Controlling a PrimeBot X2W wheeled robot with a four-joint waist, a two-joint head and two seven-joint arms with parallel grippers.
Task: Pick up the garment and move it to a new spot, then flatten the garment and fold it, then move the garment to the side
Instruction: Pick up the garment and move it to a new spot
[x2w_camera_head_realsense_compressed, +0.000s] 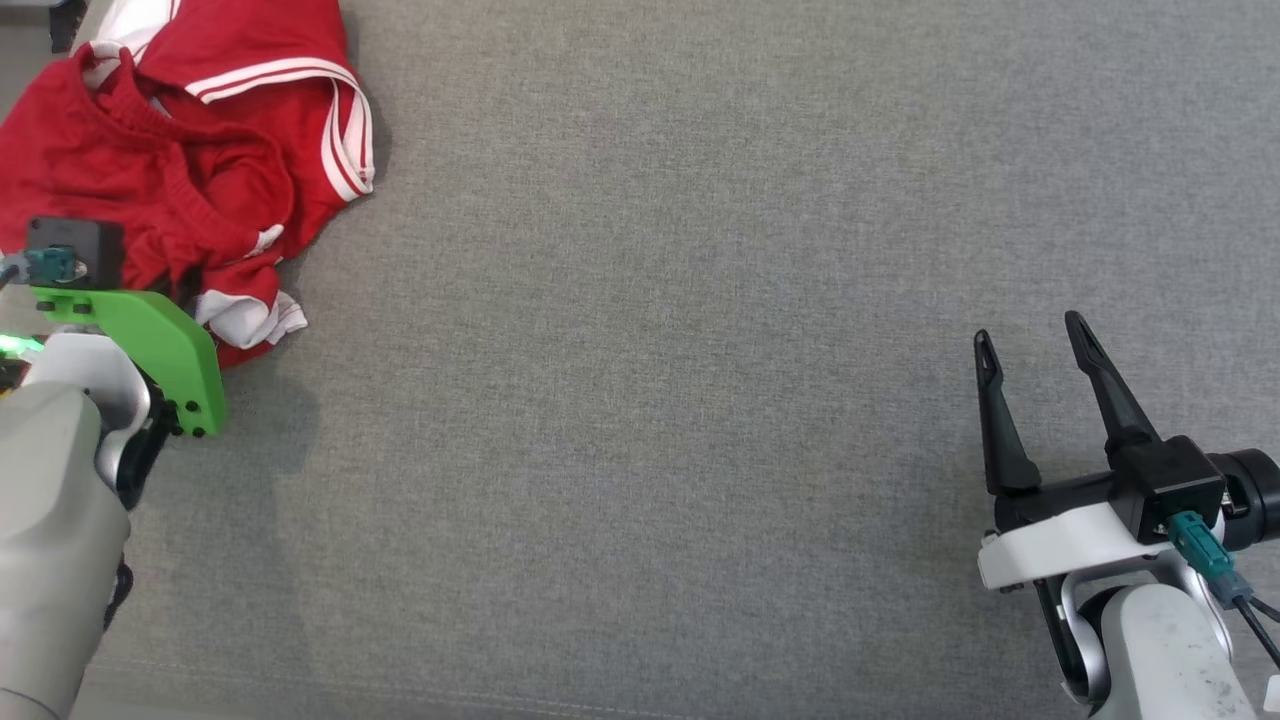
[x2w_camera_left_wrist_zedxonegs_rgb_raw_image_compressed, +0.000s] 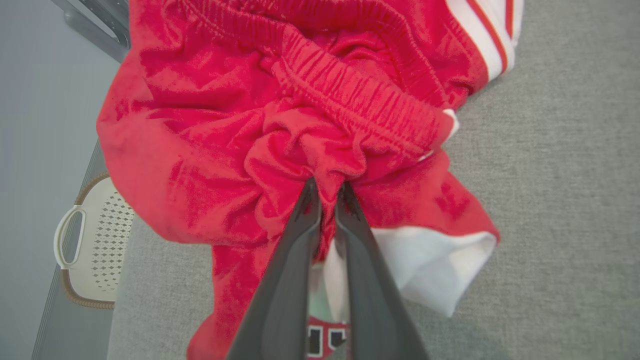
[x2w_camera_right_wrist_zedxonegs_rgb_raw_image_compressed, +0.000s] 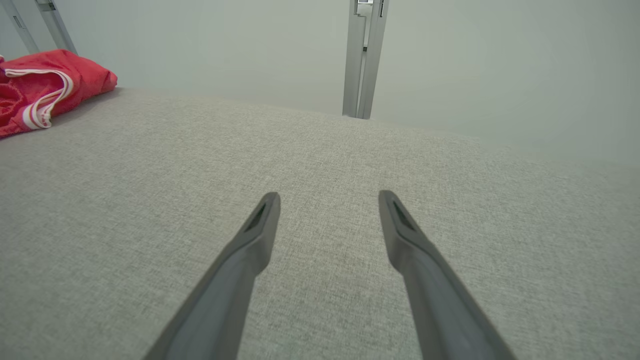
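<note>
The garment (x2w_camera_head_realsense_compressed: 190, 150) is a crumpled red pair of shorts with white stripes and white cuffs, bunched at the far left of the grey surface. In the left wrist view my left gripper (x2w_camera_left_wrist_zedxonegs_rgb_raw_image_compressed: 327, 187) is shut on a fold of the red garment (x2w_camera_left_wrist_zedxonegs_rgb_raw_image_compressed: 210, 125) just below its elastic waistband. The head view has the left wrist's green bracket over the cloth's near edge, hiding the fingers. My right gripper (x2w_camera_head_realsense_compressed: 1030, 335) hovers open at the lower right, far from the cloth, nothing between its fingers (x2w_camera_right_wrist_zedxonegs_rgb_raw_image_compressed: 260, 220). The right wrist view has the garment (x2w_camera_right_wrist_zedxonegs_rgb_raw_image_compressed: 45, 87) at its upper left.
A grey fabric surface (x2w_camera_head_realsense_compressed: 650, 350) spreads across the whole work area. Past its left edge a white perforated basket (x2w_camera_left_wrist_zedxonegs_rgb_raw_image_compressed: 95, 245) stands on the floor. A metal post (x2w_camera_right_wrist_zedxonegs_rgb_raw_image_compressed: 362, 55) rises beyond the far edge.
</note>
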